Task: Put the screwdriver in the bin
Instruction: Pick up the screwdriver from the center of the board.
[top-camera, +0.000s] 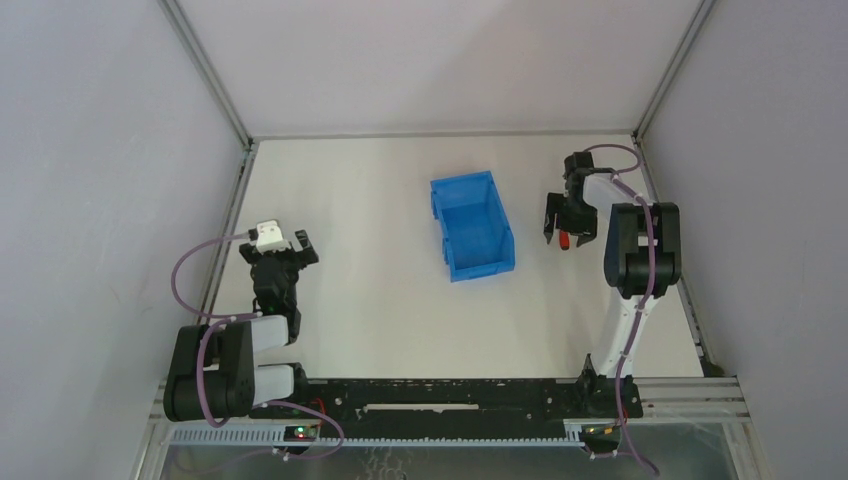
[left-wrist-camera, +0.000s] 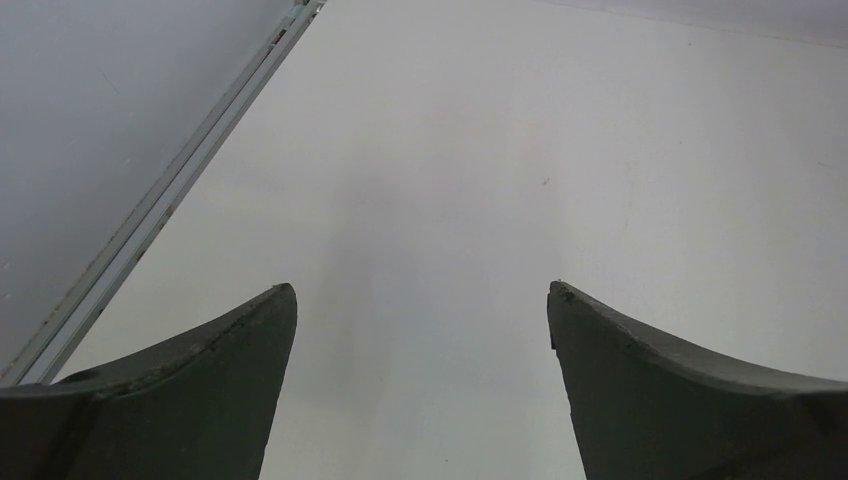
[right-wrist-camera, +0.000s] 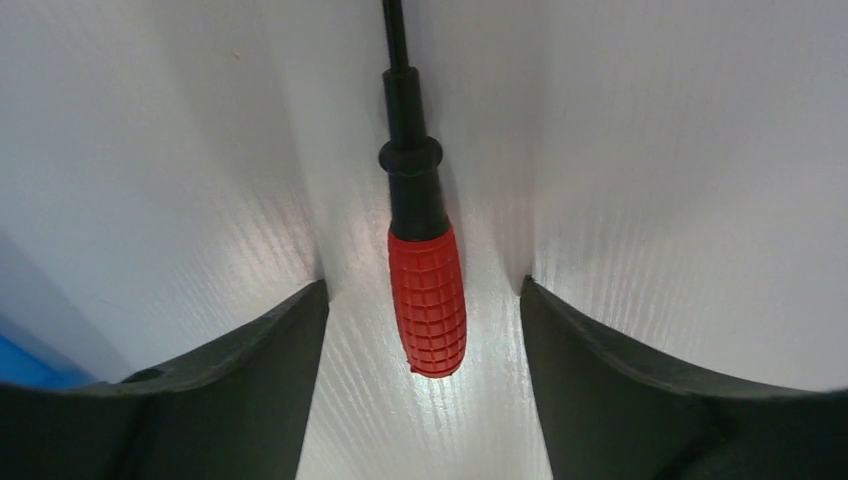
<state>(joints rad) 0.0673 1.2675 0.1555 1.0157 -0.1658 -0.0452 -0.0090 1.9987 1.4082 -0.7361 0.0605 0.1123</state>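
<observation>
Right wrist view: the right gripper (right-wrist-camera: 423, 290) has its jaws spread wide, one finger at lower left, one at lower right. The screwdriver (right-wrist-camera: 426, 315) lies on the table (right-wrist-camera: 660, 150) between them, touching neither, red handle nearest, black shaft running to the top edge. Left wrist view: the left gripper (left-wrist-camera: 422, 290) gapes wide above the table. Top view: the bin (top-camera: 470, 222) sits mid-frame, left of the screwdriver.
</observation>
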